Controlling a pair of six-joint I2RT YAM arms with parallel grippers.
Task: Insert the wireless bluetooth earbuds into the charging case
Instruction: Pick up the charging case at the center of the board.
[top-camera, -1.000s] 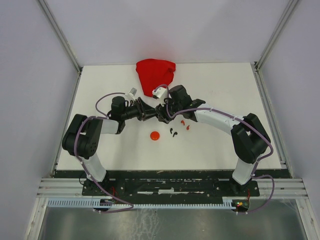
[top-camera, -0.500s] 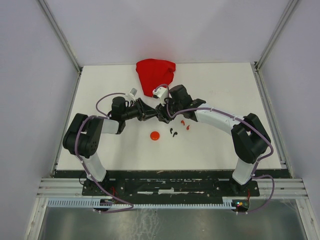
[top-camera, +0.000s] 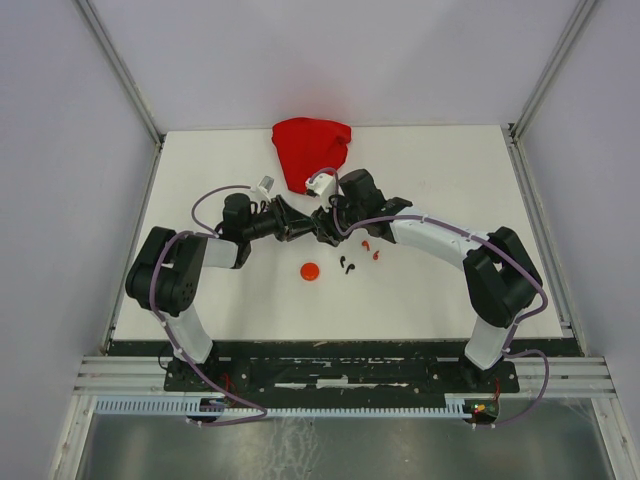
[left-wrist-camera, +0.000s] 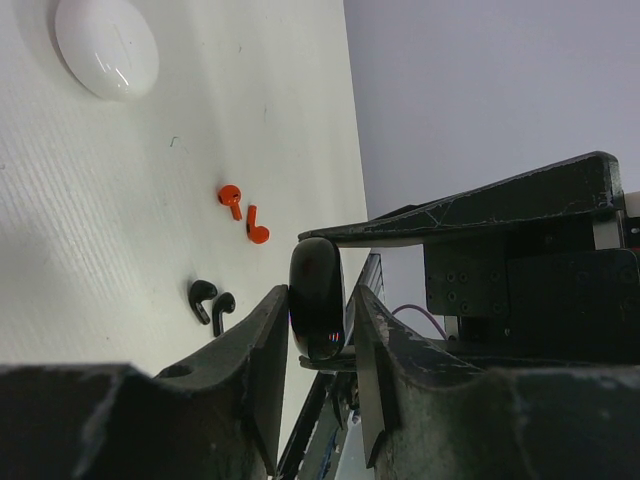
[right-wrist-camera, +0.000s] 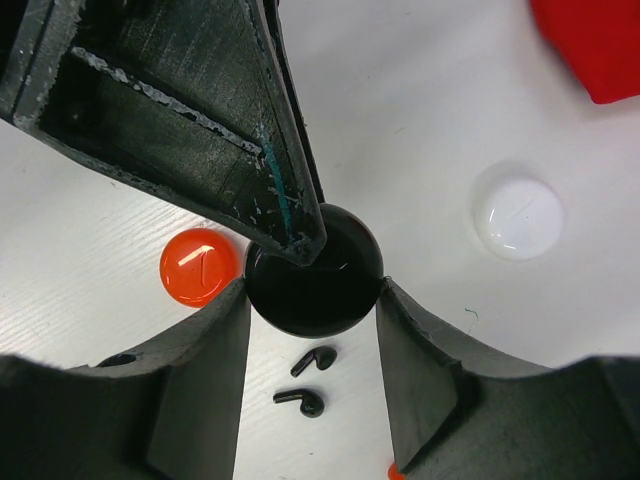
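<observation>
A black charging case (right-wrist-camera: 315, 275) hangs above the table between both arms. My right gripper (right-wrist-camera: 312, 285) is shut on its round sides. My left gripper (left-wrist-camera: 318, 320) is part open around the case's rim (left-wrist-camera: 317, 300): one finger touches it and a thin gap shows at the other. In the top view the two grippers meet at mid-table (top-camera: 324, 227). Two black earbuds (right-wrist-camera: 312, 360) lie on the table just under the case, also seen from the left wrist (left-wrist-camera: 210, 300). Two red earbuds (left-wrist-camera: 243, 210) lie a little beyond them (top-camera: 370, 248).
A red round case (right-wrist-camera: 198, 266) lies left of the black one (top-camera: 310, 271). A white round case (right-wrist-camera: 517, 218) sits farther back (left-wrist-camera: 107, 47). A red cloth (top-camera: 312, 148) lies at the table's far edge.
Almost nothing has moved. The left wrist shifted very slightly, and both grippers stay at the black case.
</observation>
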